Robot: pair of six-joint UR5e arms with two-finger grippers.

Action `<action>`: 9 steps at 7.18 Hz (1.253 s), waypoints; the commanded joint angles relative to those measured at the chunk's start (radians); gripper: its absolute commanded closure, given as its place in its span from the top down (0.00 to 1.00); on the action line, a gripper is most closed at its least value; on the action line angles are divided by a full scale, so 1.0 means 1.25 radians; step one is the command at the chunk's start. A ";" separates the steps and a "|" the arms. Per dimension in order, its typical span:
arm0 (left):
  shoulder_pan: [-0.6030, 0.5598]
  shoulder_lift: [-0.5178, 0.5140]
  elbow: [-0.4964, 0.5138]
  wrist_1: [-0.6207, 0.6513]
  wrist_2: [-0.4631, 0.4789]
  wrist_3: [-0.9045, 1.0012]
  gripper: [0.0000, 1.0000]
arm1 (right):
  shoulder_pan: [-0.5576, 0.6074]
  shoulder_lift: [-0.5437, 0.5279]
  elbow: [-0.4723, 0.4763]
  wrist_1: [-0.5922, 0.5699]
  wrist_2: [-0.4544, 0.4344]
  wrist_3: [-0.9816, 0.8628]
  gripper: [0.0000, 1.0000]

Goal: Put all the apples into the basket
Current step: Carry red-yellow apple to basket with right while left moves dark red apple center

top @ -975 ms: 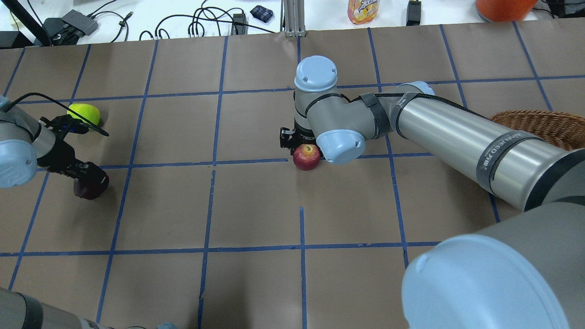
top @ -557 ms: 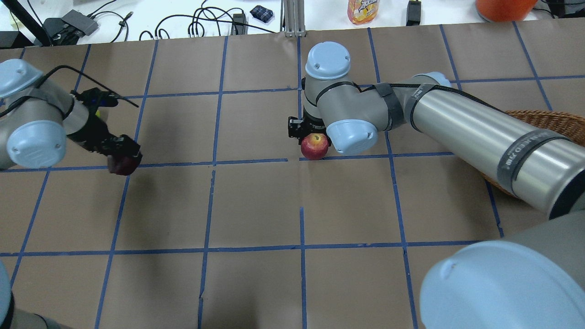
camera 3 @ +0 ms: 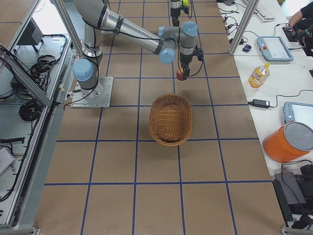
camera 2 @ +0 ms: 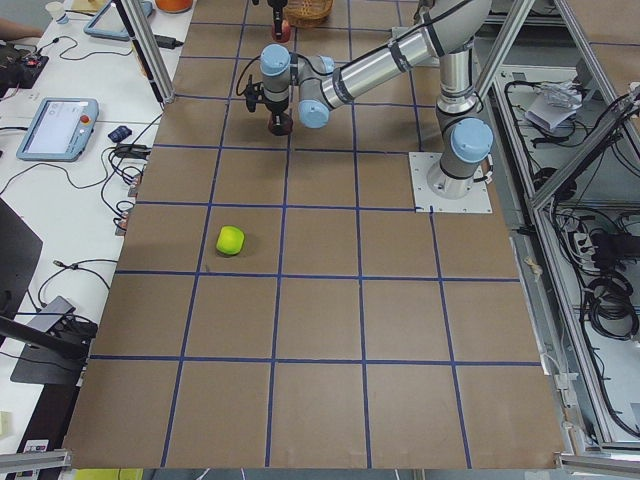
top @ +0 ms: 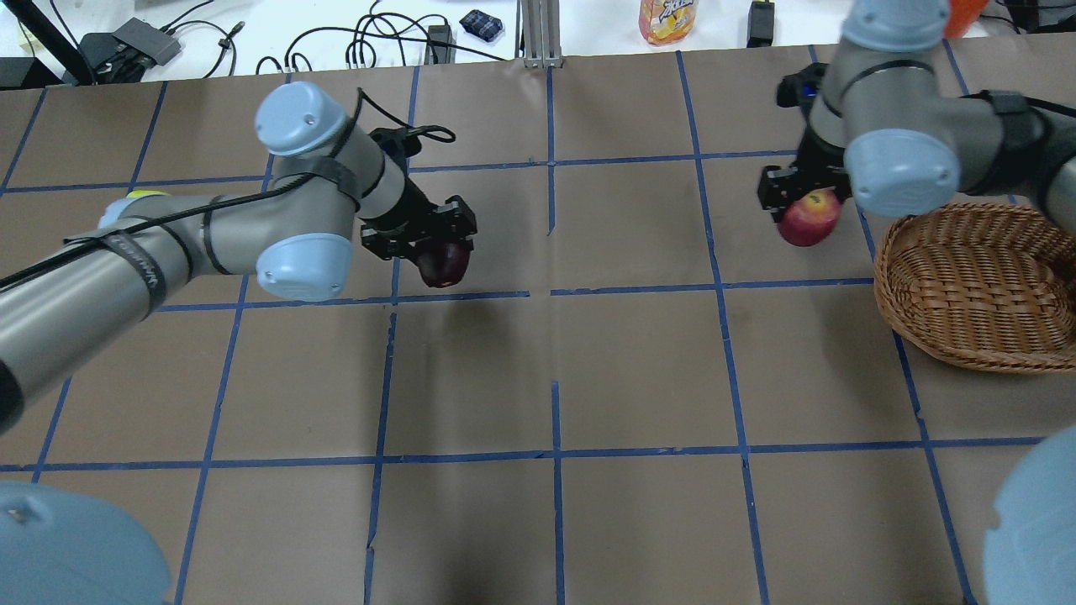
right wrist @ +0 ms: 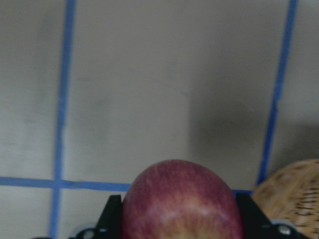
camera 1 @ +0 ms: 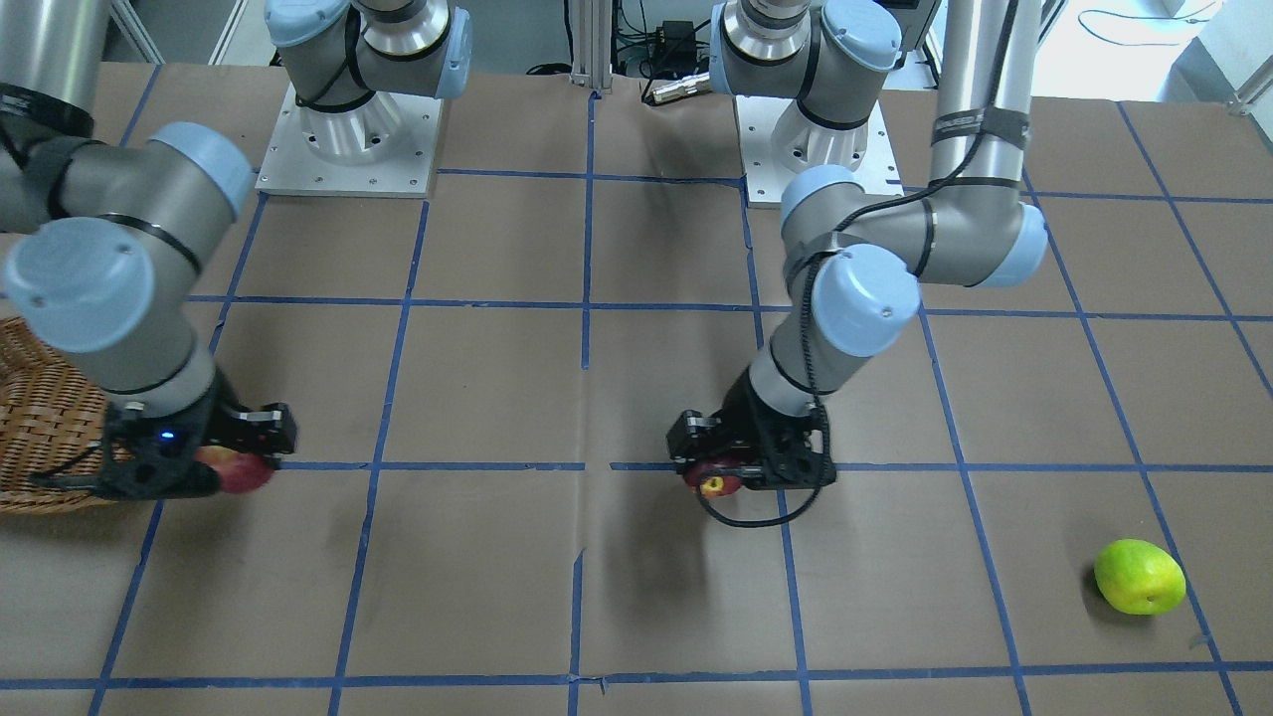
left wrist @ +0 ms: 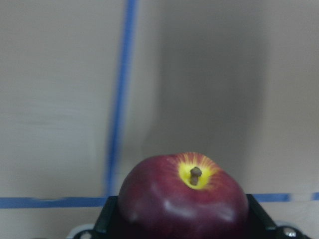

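Note:
My left gripper (top: 424, 239) is shut on the dark maroon apple (top: 443, 262) and holds it above the table left of centre; the left wrist view shows the apple (left wrist: 184, 196) between the jaws, stem end up. My right gripper (top: 803, 197) is shut on the red apple (top: 809, 217), held just left of the wicker basket (top: 967, 353); the right wrist view shows the apple (right wrist: 182, 201) and the basket's rim (right wrist: 291, 191). The yellow-green apple (camera 1: 1140, 577) lies on the table far to my left, mostly hidden behind my left arm in the overhead view.
The brown table is marked with a blue tape grid. A bottle (top: 668, 18), cables and an orange bucket (camera 3: 288, 142) sit beyond the table's far edge. Both arm bases (camera 1: 348, 129) stand at the robot's side of the table.
My left arm carried the maroon apple from the far left toward the centre. My right arm carried the red apple from the centre to beside the basket.

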 commanded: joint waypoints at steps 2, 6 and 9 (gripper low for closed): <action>-0.137 -0.079 0.056 0.076 0.027 -0.160 0.00 | -0.260 -0.068 0.101 -0.109 0.060 -0.284 0.50; -0.122 -0.084 0.069 0.138 0.027 -0.142 1.00 | -0.464 0.023 0.100 -0.246 0.209 -0.569 0.71; 0.070 0.014 0.055 0.022 0.008 0.089 1.00 | -0.508 0.039 0.116 -0.241 0.216 -0.593 1.00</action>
